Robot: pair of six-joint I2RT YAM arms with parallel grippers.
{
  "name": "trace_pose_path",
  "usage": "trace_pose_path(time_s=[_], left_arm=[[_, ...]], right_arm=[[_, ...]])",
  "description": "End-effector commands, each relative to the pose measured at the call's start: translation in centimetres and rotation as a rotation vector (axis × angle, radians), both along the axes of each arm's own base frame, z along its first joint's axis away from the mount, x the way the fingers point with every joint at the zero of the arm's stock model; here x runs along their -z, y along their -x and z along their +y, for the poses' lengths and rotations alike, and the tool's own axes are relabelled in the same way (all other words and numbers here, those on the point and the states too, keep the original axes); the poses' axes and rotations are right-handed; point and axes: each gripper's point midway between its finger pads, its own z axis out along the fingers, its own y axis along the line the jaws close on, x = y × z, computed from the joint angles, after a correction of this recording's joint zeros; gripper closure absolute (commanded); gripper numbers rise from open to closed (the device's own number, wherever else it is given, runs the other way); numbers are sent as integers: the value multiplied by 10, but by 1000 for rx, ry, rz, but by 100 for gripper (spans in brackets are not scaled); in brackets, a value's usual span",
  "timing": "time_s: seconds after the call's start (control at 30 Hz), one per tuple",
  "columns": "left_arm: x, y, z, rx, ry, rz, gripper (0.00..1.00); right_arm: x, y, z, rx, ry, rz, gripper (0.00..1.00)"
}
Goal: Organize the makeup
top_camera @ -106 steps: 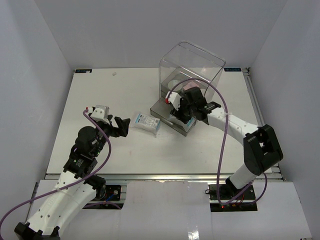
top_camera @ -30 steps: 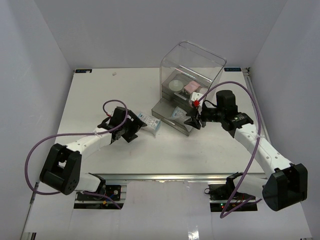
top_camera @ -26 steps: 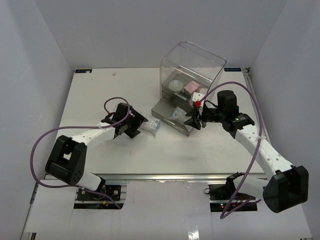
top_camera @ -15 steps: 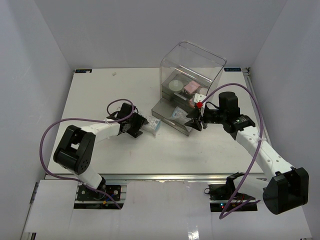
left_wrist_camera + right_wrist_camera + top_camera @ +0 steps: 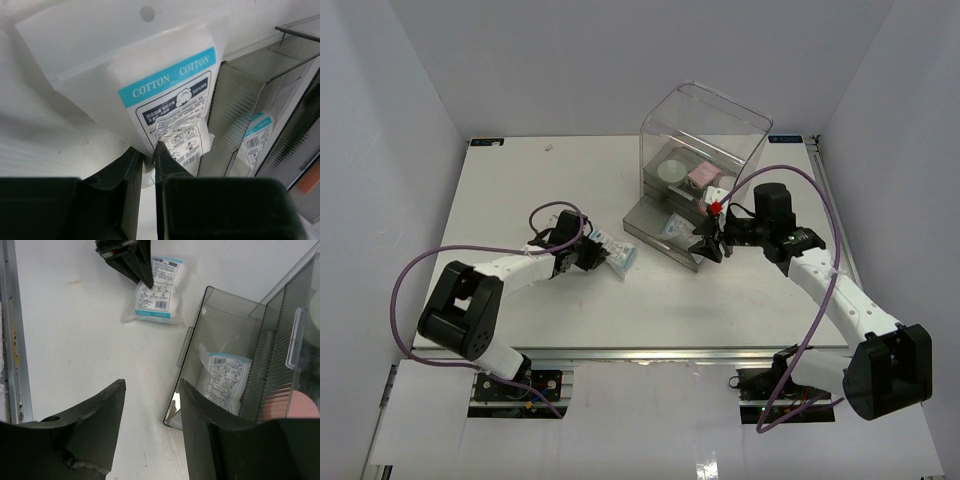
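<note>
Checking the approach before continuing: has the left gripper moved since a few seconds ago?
Yes. The left gripper has moved right, toward the clear box, and its jaws now pinch an edge of the cotton sachet.

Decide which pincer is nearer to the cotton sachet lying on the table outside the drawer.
Left. The left pincer pinches the edge of the cotton sachet; the right pincer hangs open beside the open drawer, apart from that sachet.

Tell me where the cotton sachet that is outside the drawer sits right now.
Top view: the cotton sachet lies on the table, just left of the open grey drawer, one end pinched by the left gripper.
</note>
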Motion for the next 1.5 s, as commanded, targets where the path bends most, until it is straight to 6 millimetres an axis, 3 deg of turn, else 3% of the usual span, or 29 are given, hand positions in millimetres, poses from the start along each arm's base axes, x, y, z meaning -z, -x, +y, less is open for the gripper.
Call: trace_pose_path(time_s=[0.0, 0.23, 0.47, 0.63, 0.77, 0.97, 1.17, 1.47], left_arm=[[-41, 1, 12, 65, -53, -178, 78], [-92, 14, 41, 232, -274, -458, 83], [-131, 39, 73, 269, -422, -585, 83], [-151, 58, 78, 282, -406, -664, 83], [-157, 66, 75, 298, -380, -690, 84], [-159, 67, 70, 338, -377, -715, 84], [-157, 66, 70, 346, -386, -717, 84], [-158, 65, 70, 352, -392, -720, 84]], right_arm=[[27, -14, 9, 46, 81, 47, 44], [61, -23, 36, 78, 259, 31, 42], [88, -45, 41, 142, 412, -7, 42], [102, -65, 37, 199, 491, -27, 44], [114, -69, 34, 216, 530, -16, 47], [127, -67, 31, 209, 557, 5, 61], [134, -54, 37, 146, 543, 45, 79], [132, -33, 46, 62, 508, 108, 87]])
